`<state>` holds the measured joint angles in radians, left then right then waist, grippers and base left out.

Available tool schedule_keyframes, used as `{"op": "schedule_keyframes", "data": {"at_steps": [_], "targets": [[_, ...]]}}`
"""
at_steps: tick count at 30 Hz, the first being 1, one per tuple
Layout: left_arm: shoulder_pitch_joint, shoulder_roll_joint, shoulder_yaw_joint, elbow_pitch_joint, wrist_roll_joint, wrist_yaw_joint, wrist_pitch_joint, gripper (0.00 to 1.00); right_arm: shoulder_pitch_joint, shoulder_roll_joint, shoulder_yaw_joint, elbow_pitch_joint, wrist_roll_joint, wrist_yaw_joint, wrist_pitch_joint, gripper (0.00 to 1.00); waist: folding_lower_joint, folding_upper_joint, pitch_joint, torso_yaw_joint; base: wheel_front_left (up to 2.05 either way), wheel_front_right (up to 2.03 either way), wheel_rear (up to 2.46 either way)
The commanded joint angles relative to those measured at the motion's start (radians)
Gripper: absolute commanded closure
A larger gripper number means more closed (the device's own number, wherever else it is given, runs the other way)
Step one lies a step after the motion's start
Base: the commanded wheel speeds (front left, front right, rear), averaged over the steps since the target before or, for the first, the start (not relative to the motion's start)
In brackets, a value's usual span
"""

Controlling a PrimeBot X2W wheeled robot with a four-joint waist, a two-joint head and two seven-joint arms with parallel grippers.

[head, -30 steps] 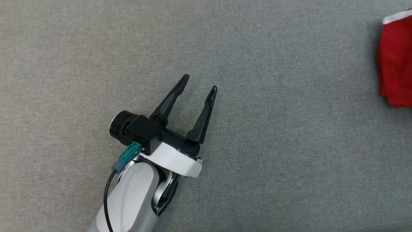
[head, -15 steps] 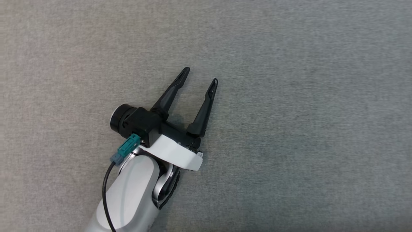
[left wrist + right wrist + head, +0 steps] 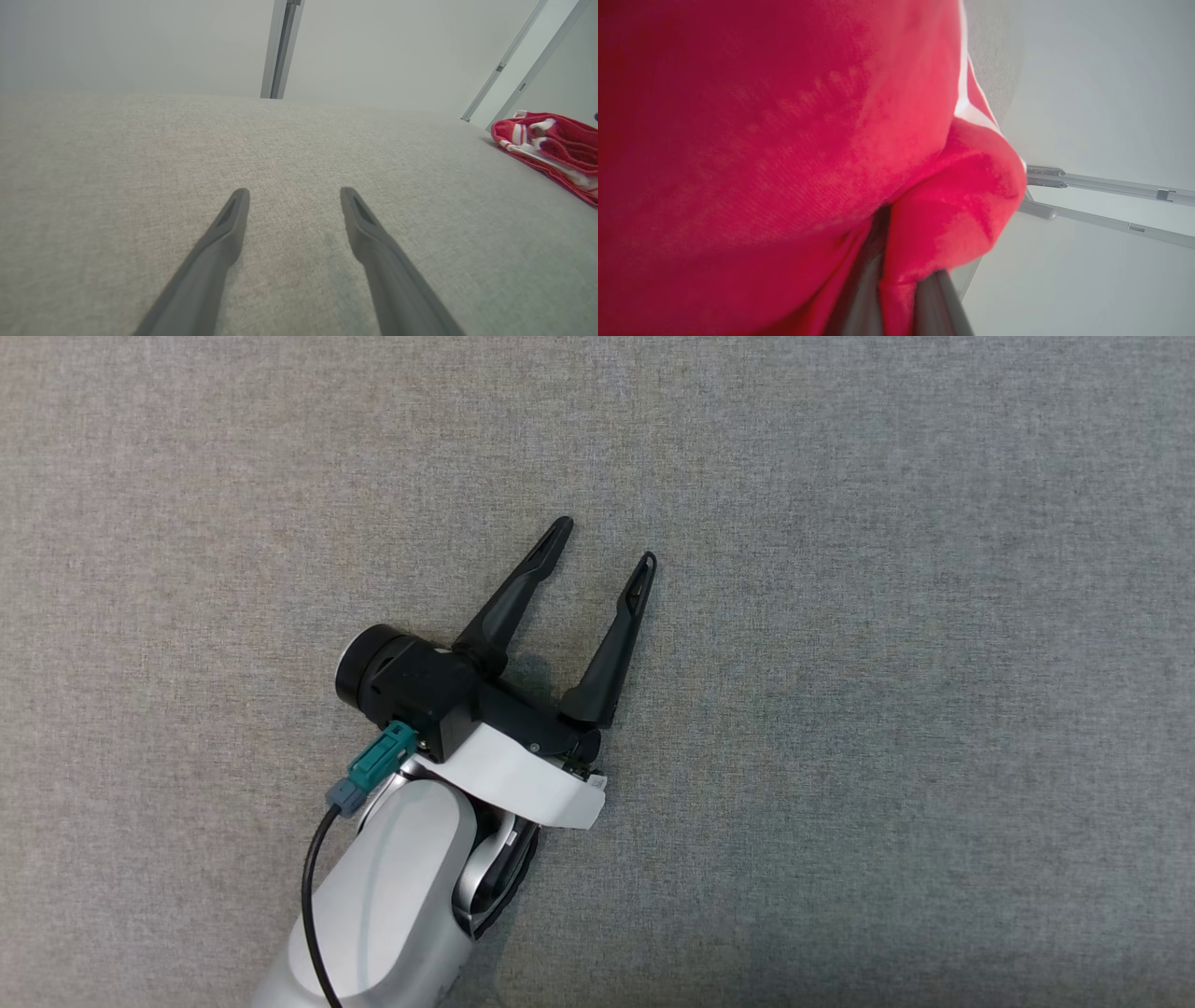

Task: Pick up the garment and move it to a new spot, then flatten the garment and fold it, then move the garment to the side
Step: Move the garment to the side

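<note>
The garment is red cloth with white stripes, lying bunched on the grey fabric surface at the far right of the left wrist view. Seen close up in the right wrist view, the garment has a fold pinched between the dark fingers of my right gripper, which is shut on it. My left gripper hovers low over bare grey fabric, open, with nothing between its fingers. From its own wrist view, the left gripper stands well to the left of the garment.
The grey fabric surface spreads all around the left gripper. Behind it are a pale wall and a metal post. Metal rails run beyond the surface edge near the garment.
The head view has shifted, and the red garment at its right edge has passed out of the picture. The left gripper stays open in much the same place.
</note>
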<state>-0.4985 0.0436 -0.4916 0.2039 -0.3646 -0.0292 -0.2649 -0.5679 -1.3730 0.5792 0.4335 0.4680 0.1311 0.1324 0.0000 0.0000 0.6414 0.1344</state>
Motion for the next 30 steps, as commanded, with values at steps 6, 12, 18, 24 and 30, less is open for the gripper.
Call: {"op": "schedule_keyframes", "data": {"at_steps": [6,12,18,24,30], "targets": [[0.015,0.013,0.002,0.029,0.001,0.012,0.003,0.0,-0.042,0.064,-0.008,0.048,-0.057,-0.001,-0.034,0.0,0.0,0.0,-0.021,-0.01,0.0,0.0,0.0],[0.031,0.01,0.006,0.033,0.002,0.012,0.002,0.0,-0.067,0.108,-0.019,0.095,-0.096,-0.001,-0.049,0.0,0.0,0.0,-0.079,-0.023,0.0,0.0,0.0],[0.077,0.01,0.026,0.037,0.008,0.014,0.002,0.0,-0.119,0.166,-0.054,0.142,-0.163,-0.001,-0.052,0.0,0.0,0.0,-0.17,-0.039,0.0,0.0,0.0],[0.113,0.01,0.059,0.032,0.015,0.016,0.002,0.0,-0.176,0.246,-0.115,0.173,-0.23,-0.001,-0.078,0.0,0.0,0.0,-0.241,-0.049,0.0,0.0,0.0],[0.174,0.01,0.141,0.017,0.025,0.017,0.002,0.0,-0.221,0.46,-0.231,0.172,-0.231,-0.001,-0.202,0.0,0.0,0.0,-0.34,-0.066,0.0,0.0,0.0]]}}
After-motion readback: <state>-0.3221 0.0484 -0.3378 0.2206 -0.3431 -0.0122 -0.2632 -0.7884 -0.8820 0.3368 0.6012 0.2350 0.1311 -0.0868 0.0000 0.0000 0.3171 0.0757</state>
